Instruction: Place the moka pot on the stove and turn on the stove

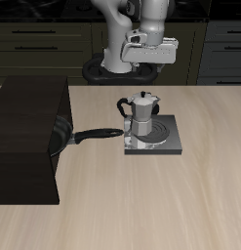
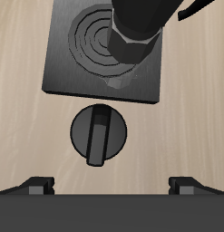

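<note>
Moka pot [image 1: 140, 114] below gripper [image 1: 151, 51] (apart) —

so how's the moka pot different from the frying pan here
The moka pot is silver and faceted; the frying pan is black and smooth. The pot stands tall and upright on the stove, while the pan sits low, partly inside the large black box. The pot's handle is short, at its side; the pan's is long, reaching toward the stove. Both handles are black.
</note>
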You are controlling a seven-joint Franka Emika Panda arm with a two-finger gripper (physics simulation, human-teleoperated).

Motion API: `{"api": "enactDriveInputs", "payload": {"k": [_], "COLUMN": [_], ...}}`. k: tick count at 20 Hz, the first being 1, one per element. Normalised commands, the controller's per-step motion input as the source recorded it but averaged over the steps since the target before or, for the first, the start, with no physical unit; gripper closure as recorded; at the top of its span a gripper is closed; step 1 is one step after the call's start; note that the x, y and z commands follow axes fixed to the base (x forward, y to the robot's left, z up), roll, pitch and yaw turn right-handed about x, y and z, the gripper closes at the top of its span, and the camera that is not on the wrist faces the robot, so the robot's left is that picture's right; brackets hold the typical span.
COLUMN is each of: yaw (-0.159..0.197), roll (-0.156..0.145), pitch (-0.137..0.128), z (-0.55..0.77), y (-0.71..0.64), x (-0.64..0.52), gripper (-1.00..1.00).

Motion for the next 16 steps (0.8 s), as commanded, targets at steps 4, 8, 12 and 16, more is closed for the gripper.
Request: {"api": "enactDriveInputs", "payload": {"k": [4,8,12,16], "yaw": [0.047,0.004,0.046,-0.003], "roll": [-0.004,0.021,-0.02,0.01], "pitch": [-0.051,0.022,-0.073,0.004], "z": [-0.07,-0.22,-0.1,-0.18], "y": [0.08,0.05,0.01,0.0], "x": [-0.04,-0.05,-0.06,0.0], "gripper": [-1.0,-1.0,-1.0,-1.0]}}
